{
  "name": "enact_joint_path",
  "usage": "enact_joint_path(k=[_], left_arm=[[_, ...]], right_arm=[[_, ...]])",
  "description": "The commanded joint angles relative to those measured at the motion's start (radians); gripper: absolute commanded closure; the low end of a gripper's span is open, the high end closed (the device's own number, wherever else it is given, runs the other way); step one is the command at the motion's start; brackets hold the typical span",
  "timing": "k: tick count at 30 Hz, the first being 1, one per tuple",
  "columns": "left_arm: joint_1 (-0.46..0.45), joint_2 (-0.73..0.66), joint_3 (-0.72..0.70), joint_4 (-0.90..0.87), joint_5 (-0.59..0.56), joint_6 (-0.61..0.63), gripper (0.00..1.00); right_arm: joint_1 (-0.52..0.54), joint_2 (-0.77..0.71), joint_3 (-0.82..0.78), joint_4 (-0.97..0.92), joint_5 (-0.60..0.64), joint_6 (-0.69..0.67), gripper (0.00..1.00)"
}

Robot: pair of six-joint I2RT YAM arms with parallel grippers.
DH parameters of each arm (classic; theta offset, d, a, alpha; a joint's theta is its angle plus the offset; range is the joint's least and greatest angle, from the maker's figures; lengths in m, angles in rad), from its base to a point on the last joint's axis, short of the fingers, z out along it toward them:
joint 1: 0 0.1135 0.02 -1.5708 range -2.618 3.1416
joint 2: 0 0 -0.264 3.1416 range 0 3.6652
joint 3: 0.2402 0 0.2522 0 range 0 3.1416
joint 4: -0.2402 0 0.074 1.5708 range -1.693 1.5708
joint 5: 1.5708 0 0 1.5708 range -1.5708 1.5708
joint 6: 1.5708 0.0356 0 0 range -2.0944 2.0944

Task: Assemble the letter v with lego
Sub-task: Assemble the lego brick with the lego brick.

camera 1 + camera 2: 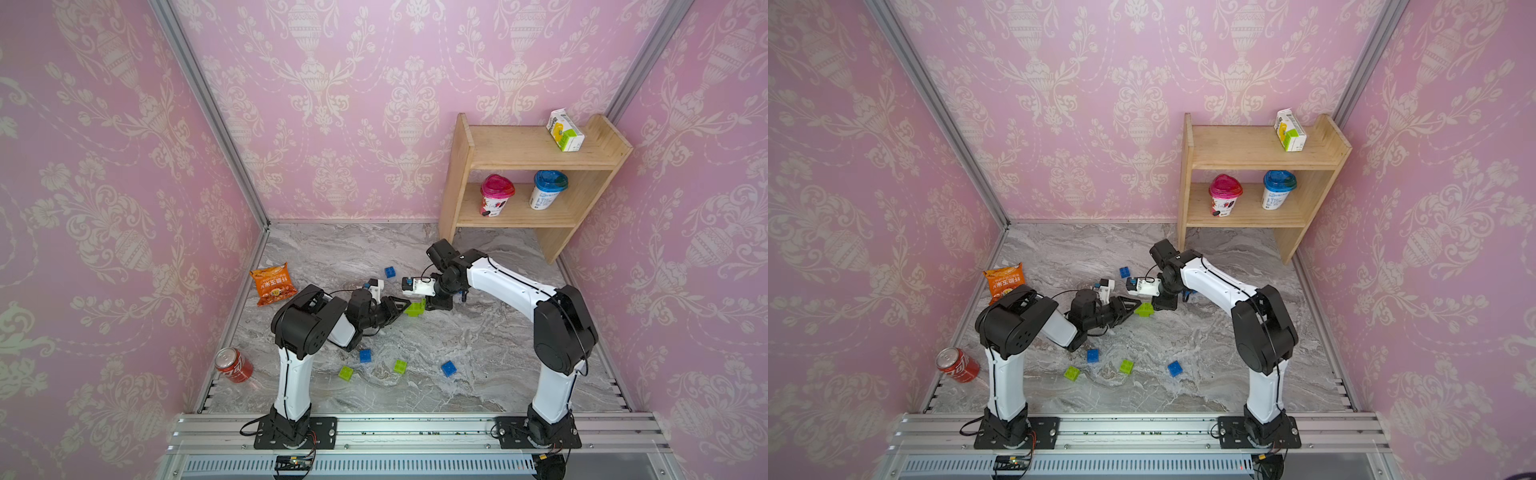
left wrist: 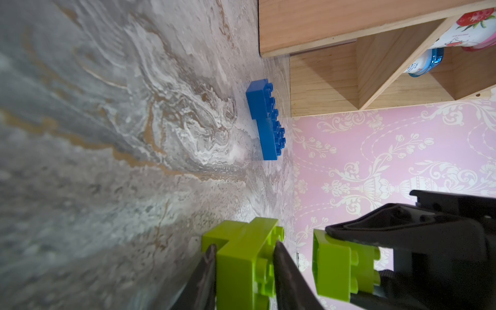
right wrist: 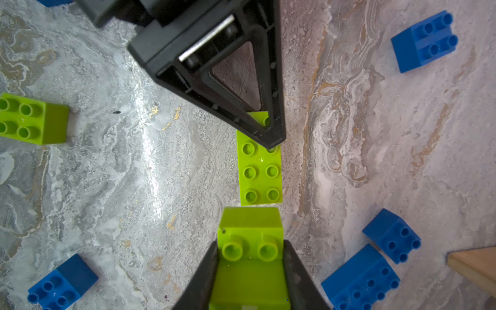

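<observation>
Lego: long lime piece (image 3: 259,171) low at centre of table (image 1: 478,332), one end hidden under left gripper (image 1: 406,305), mere green lump in both top views; left fingers (image 2: 206,273) clamped on it, one across studs. Just beside, slight gap, small lime brick (image 3: 249,222) pinched in right gripper (image 3: 251,245), bottom cut off

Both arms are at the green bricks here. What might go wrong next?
The left gripper clamps only one end of the long green brick, so pressing on its free end may lever it up. The right gripper, holding the small green brick, is close to the left gripper; they may collide during placement.
</observation>
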Motion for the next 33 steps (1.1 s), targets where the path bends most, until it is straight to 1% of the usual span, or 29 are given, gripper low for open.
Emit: enact_joint_path(k=[1,16,22,33], left_arm=[[0.007,0.040,-0.030,-0.090,0.013,0.018,0.64],[0.009,0.044,-0.031,-0.083,0.014,0.016,0.65],[0.010,0.054,-0.033,-0.079,0.015,0.013,0.65],[0.011,0.064,-0.029,-0.083,0.019,0.013,0.68]], right_arm=[[-0.005,0.039,0.033,-0.049,-0.023,-0.033,1.00],[-0.005,0.086,0.069,-0.035,-0.009,-0.032,1.00],[-0.005,0.102,0.082,-0.056,-0.006,-0.045,1.00],[-0.005,0.147,0.139,-0.126,0.037,-0.064,1.00]])
